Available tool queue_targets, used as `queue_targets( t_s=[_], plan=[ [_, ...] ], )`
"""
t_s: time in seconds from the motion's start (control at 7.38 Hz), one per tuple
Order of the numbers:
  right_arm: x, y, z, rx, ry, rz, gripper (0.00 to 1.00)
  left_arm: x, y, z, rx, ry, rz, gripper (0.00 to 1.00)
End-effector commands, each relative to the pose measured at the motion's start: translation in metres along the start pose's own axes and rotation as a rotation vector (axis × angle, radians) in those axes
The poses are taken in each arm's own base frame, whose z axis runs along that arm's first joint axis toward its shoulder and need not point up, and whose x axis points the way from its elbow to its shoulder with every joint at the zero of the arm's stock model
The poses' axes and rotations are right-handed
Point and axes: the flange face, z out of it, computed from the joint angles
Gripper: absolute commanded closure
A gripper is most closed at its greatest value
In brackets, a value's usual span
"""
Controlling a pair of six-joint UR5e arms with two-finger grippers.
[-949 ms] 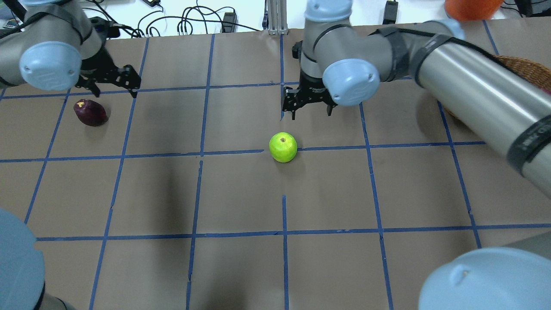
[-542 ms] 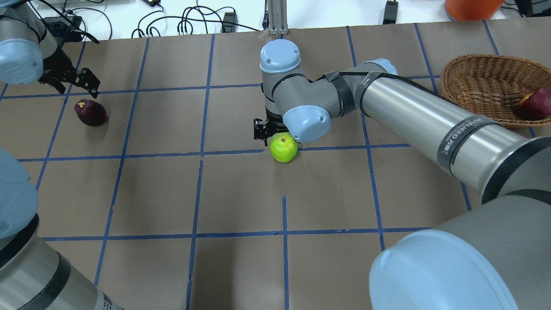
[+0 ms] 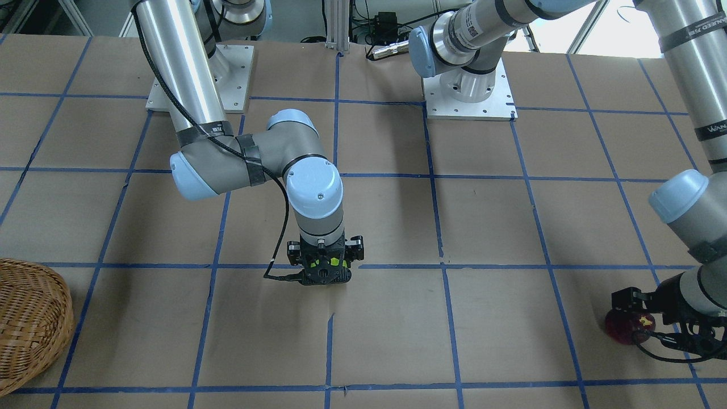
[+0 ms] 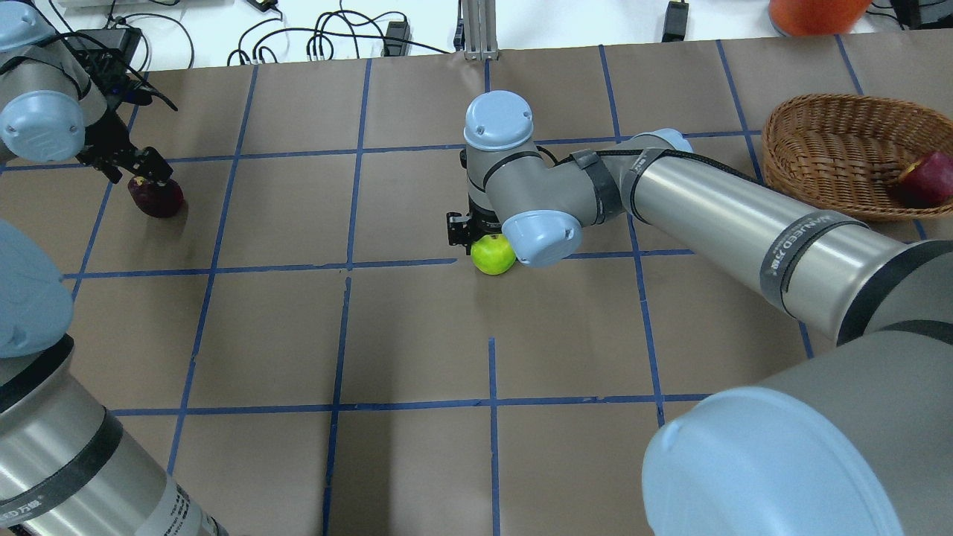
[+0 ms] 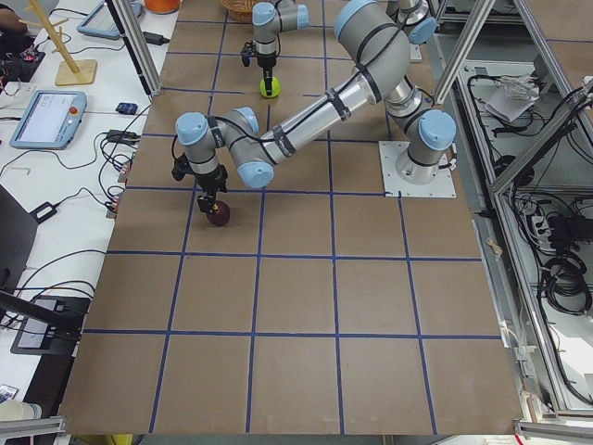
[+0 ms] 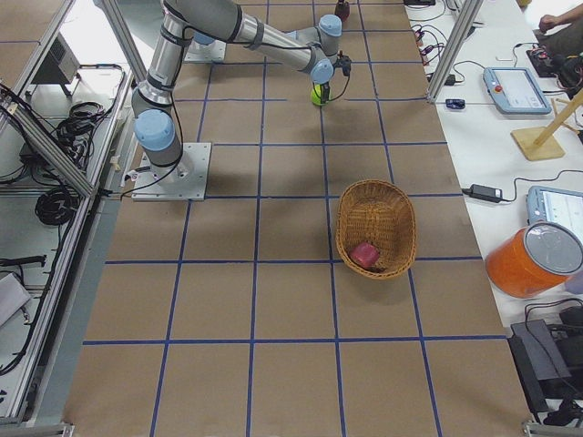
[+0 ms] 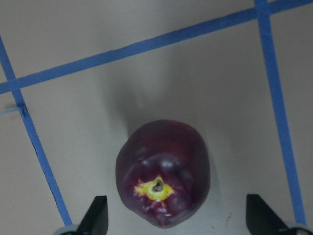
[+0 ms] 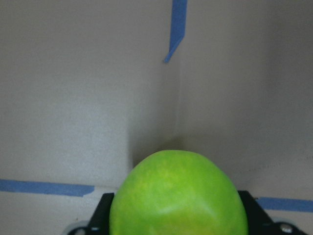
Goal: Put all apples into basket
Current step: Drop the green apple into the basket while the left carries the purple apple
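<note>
The green apple (image 4: 493,254) sits on the table near the middle. My right gripper (image 3: 325,272) is down over it and open, a finger on each side in the right wrist view (image 8: 178,211). The maroon apple (image 4: 156,199) lies at the far left. My left gripper (image 4: 138,173) is open just above it, and its fingers (image 7: 98,215) flank the apple (image 7: 164,174). The wicker basket (image 4: 834,149) stands at the far right with the red apple (image 4: 925,179) inside.
Cables (image 4: 320,37) and an aluminium post (image 4: 476,30) line the table's far edge. An orange container (image 4: 815,13) stands behind the basket. The arm bases (image 3: 468,85) are bolted to the robot's side of the table. Blue tape lines grid the brown surface.
My right gripper moved from behind the green apple and came down over it. My left gripper swung left and dropped down to the maroon apple. Both apples stayed in place.
</note>
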Motion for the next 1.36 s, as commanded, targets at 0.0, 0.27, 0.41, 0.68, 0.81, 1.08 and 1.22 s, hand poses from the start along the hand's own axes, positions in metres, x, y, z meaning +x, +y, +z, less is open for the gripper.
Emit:
queue_targets(
  t_s=[0.0, 0.27, 0.41, 0.68, 0.81, 1.08, 1.22],
  plan=[
    [0.028, -0.012, -0.037, 0.055, -0.011, 0.043, 0.7, -0.008, -0.003, 0.017, 0.009, -0.003, -0.007, 0.0],
    [0.148, -0.033, -0.099, 0.035, 0.023, 0.063, 0.74, -0.007, -0.007, 0.031, 0.026, 0.021, -0.023, 0.0],
    [0.234, -0.044, -0.117, 0.026, 0.077, 0.023, 0.77, -0.006, -0.008, 0.036, 0.026, 0.033, -0.022, 0.0],
    [0.398, -0.052, -0.145, 0.049, 0.11, -0.064, 0.78, -0.007, -0.008, 0.038, 0.024, 0.033, -0.022, 0.22],
    [0.463, -0.052, -0.157, 0.063, 0.135, -0.154, 0.78, -0.007, -0.007, 0.033, 0.028, 0.03, -0.024, 0.5],
    [0.567, -0.042, -0.137, 0.029, 0.142, -0.25, 0.81, 0.012, -0.003, -0.002, 0.007, 0.043, -0.017, 0.63],
    [0.599, -0.048, -0.105, 0.037, 0.151, -0.24, 0.8, 0.035, 0.008, -0.038, -0.015, 0.077, -0.055, 0.63]
  ],
)
